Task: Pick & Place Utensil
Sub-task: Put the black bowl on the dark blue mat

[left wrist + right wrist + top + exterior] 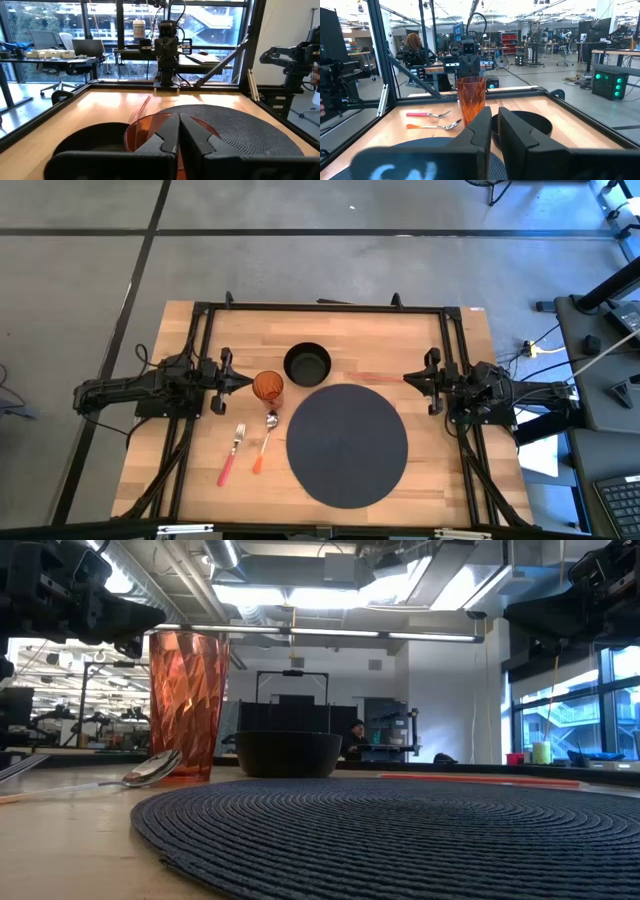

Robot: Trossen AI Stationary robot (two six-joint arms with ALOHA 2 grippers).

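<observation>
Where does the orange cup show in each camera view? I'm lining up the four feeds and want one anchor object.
High view: the orange cup stands left of centre, beside the black bowl.
Low view: cup at left, tall, the bowl to its right.
Left wrist view: cup's rim low, centre, behind the fingers.
Right wrist view: cup at centre.
Shared landmark: the black bowl next to it.

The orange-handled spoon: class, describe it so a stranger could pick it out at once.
Start at the round dark placemat. Just off its edge, on the left arm's side, two utensils lie side by side below the orange cup. The spoon is nearer the placemat, orange-handled, unlike the pink-handled fork.
</observation>
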